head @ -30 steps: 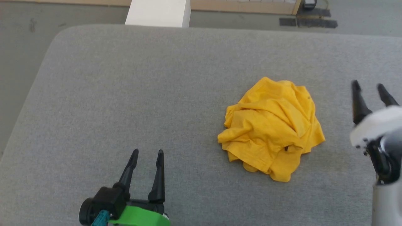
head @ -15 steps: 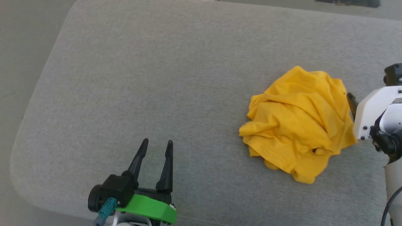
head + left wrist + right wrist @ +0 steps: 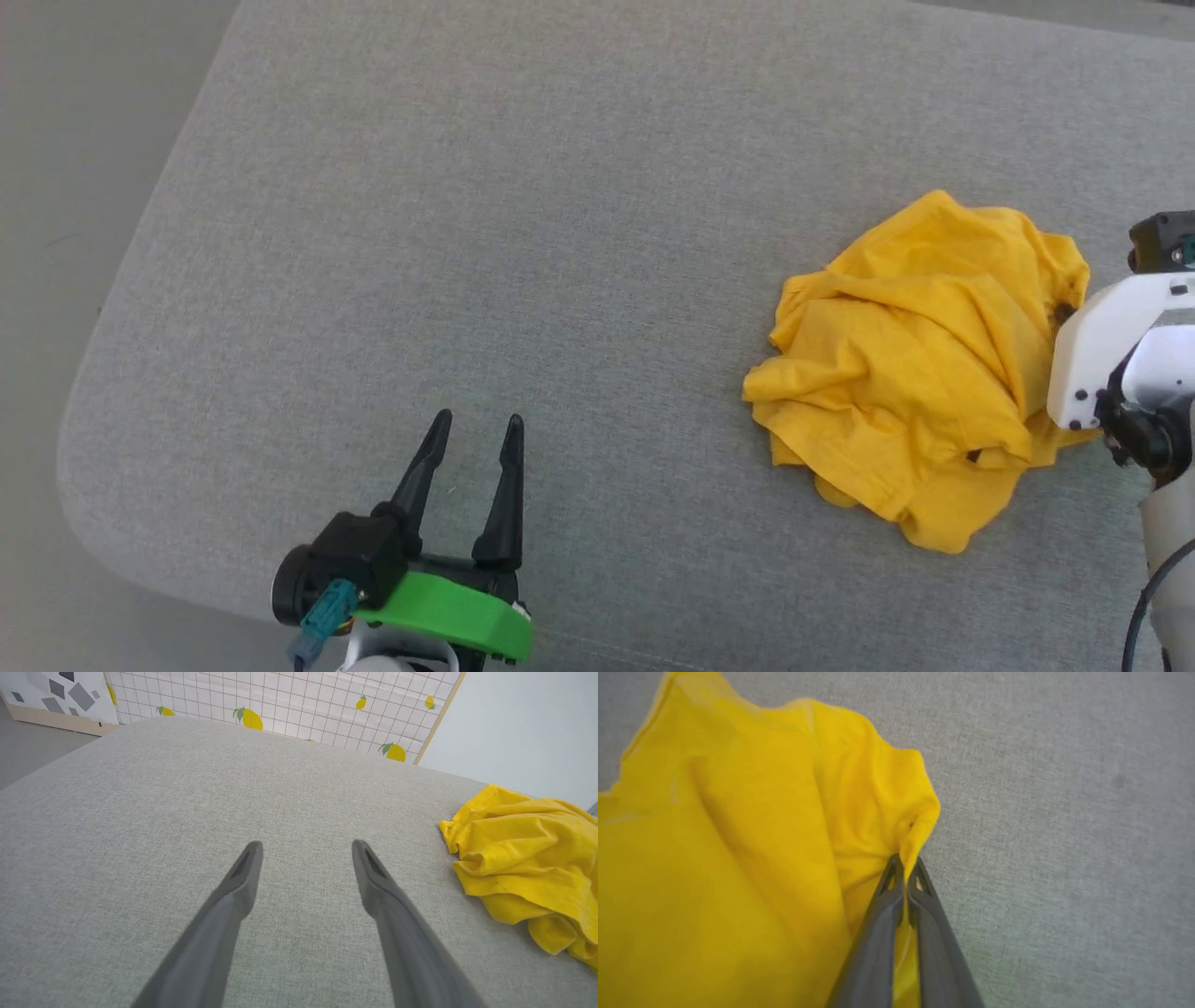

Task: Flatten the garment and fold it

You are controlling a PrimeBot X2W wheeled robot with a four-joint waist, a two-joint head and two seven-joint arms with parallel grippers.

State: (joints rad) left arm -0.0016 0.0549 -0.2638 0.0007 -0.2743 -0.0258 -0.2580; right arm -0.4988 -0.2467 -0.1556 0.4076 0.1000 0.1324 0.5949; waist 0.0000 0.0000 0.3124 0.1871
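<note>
shirt (image 3: 920,373) sits crumpled on grey bench (image 3: 467,233), right gripper (image 3: 906,860) pinched tight on a fold at its edge, left gripper (image 3: 477,418) splayed wide, well apart from the shirt.

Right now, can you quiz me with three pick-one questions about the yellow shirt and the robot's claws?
1. Where is the crumpled mustard-yellow cotton T-shirt? A floor; B grey fabric pad; C basket.
2. How many claws touch it? A none; B one; C two.
3. The left claw is: A open; B shut; C holding cloth.
Answers: B, it lies on the pad; B, just the right claw pinches its edge; A, the left claw gapes wide over bare pad.
</note>
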